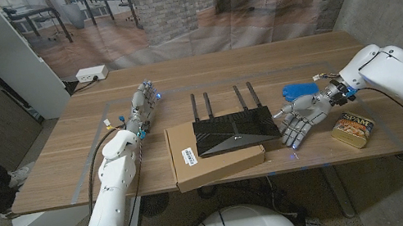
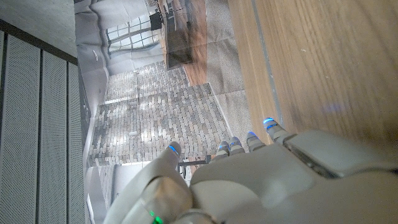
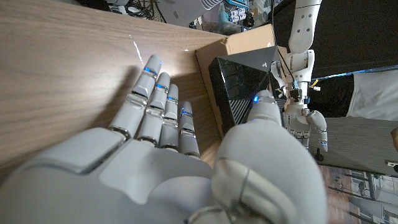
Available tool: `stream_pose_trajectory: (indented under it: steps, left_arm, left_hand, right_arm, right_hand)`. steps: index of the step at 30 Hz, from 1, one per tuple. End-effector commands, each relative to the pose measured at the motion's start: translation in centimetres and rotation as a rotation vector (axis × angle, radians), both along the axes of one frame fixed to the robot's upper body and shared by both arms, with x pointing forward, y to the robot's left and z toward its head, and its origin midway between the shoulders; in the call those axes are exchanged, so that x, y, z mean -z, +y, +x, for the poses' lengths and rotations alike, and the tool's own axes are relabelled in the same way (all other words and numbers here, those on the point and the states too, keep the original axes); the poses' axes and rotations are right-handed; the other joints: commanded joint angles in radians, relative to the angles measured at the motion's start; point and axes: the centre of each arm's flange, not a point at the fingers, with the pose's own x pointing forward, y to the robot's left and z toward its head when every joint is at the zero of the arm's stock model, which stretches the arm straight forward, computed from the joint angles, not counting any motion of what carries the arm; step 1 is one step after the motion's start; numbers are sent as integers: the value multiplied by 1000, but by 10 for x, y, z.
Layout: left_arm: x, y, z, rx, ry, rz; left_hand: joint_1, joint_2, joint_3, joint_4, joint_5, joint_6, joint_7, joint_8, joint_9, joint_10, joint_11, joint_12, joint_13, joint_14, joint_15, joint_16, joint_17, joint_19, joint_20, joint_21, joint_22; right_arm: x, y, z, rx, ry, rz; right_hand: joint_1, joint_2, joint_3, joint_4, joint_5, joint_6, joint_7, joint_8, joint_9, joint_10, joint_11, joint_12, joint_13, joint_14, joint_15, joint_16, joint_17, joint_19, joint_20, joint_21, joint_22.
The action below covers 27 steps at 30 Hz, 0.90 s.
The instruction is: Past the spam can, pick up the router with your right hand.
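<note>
Right hand being positioned at the router's right end, nothing gripped yet.

The router (image 1: 227, 134) is sitting on a flat cardboard box (image 1: 214, 163) mid-table, antennas standing up along its far edge. The right hand (image 1: 302, 118) is being held just beside the router's right end, fingers spread and empty, thumb (image 3: 264, 109) hovering close to the near corner; contact cannot be confirmed. The spam can (image 1: 354, 129) is lying just beyond the hand, toward the table's right. The left hand (image 1: 142, 103) is being kept well apart, fingers extended, holding nothing. The router is being judged light, rigid, with a glossy, likely slippery shell; the body edge should be pinched top-and-bottom, since the antennas probably swivel and flex.
</note>
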Motion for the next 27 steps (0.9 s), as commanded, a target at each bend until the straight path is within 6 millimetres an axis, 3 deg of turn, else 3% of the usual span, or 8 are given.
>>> stream_pose_trajectory:
  steps: [1,17,22,27]
  left_arm:
    - [0,1,3,2,2,-1]
    - [1,3,9,5,11,-4]
    - [2,4,11,5,15,-7]
    - [2,5,12,5,17,-7]
  left_hand:
    - [4,26,-3,1,4,-44,8,3,3,-65,5,2,2,-138,10,3,3,-15,9,-3,4]
    - [5,26,-4,0,5,-45,8,3,3,-66,5,2,2,-138,10,3,3,-15,10,-5,4]
    - [5,26,-4,0,5,-45,7,3,3,-65,5,2,2,-138,10,3,3,-15,9,-5,4]
    - [6,26,-4,0,5,-46,8,2,3,-68,6,1,2,-139,9,2,3,-15,10,-6,4]
  right_arm:
    - [2,10,-1,11,-11,-39]
    - [7,20,1,20,9,-80]
    - [7,22,1,30,8,-92]
    - [7,25,2,29,13,-105]
  right_hand:
    - [3,-11,-8,-4,7,11,62,4,2,11,-2,4,3,14,-3,5,4,11,-2,7,5]
    - [20,-9,-29,1,38,37,62,1,4,59,-5,36,16,72,-22,26,19,39,-4,17,8]
    - [28,0,-40,6,56,62,61,2,6,114,-18,76,31,115,-40,43,35,54,-2,23,12]
    - [34,4,-49,8,67,76,61,2,8,127,-24,96,42,141,-53,53,48,62,-5,27,14]
